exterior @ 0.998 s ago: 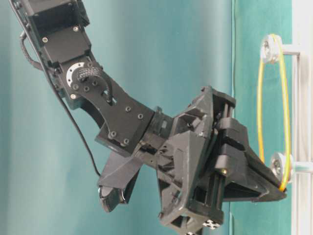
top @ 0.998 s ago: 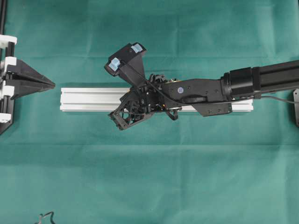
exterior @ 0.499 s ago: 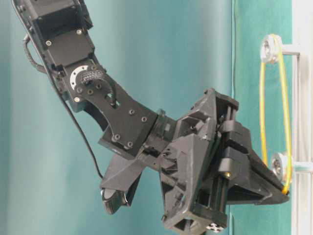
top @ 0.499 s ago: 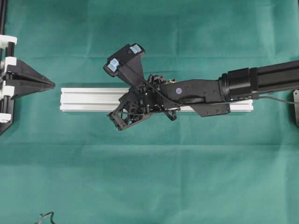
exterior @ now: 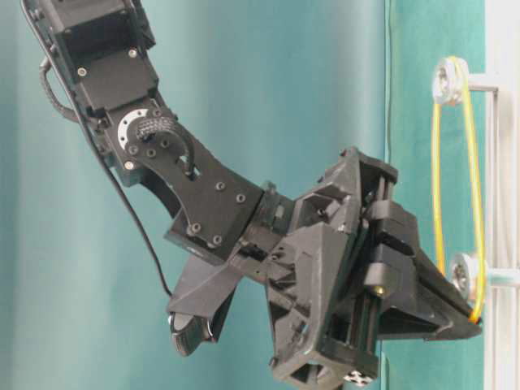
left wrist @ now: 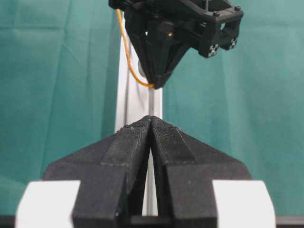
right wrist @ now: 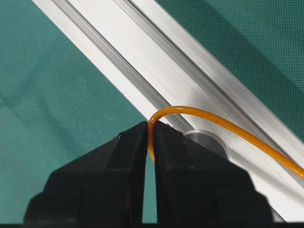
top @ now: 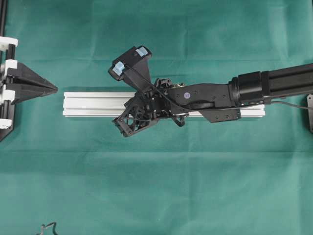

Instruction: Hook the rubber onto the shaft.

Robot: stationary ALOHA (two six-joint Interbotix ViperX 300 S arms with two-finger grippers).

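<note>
The right gripper pinches the rubber at its fingertips, just beside a round shaft on the aluminium rail. The rubber loops over an upper shaft. The left gripper is pressed together, well apart, holding nothing. No writing is legible.

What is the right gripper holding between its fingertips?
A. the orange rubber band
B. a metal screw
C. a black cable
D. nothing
A: in the right wrist view the right gripper is shut on the orange rubber band, which loops out of its tips over the aluminium rail.
</note>
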